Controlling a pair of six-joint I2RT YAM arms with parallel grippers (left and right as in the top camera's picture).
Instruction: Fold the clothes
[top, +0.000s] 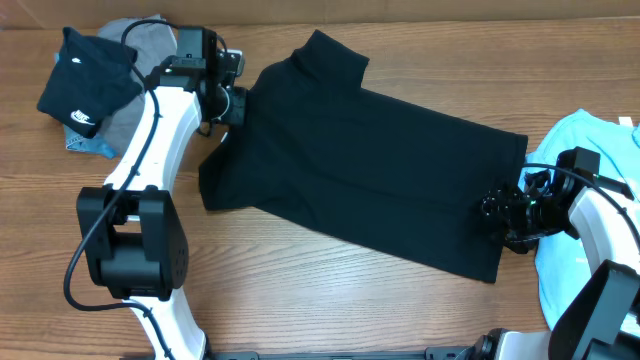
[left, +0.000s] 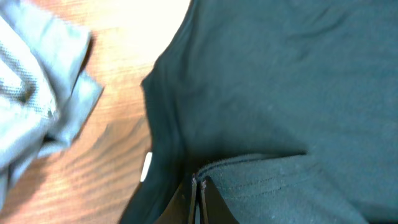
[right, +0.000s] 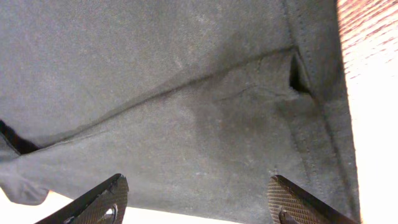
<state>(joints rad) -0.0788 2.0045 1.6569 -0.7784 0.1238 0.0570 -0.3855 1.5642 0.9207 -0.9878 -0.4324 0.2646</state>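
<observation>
The large black T-shirt (top: 370, 160) lies spread out diagonally across the wooden table, from upper left to lower right. My left gripper (top: 235, 105) is at the shirt's upper-left edge. In the left wrist view its fingers (left: 199, 185) are pressed together on a stitched fold of the black T-shirt (left: 280, 93). My right gripper (top: 497, 210) is at the shirt's lower-right end. In the right wrist view its fingers (right: 197, 190) are wide open over the black T-shirt (right: 186, 93), with a seam running across and nothing between them.
A smaller black garment with a white logo (top: 85, 85) lies on a grey garment (top: 140, 45) at the far left; the grey garment also shows in the left wrist view (left: 37, 93). A light blue garment (top: 590, 150) lies at the right edge under the right arm.
</observation>
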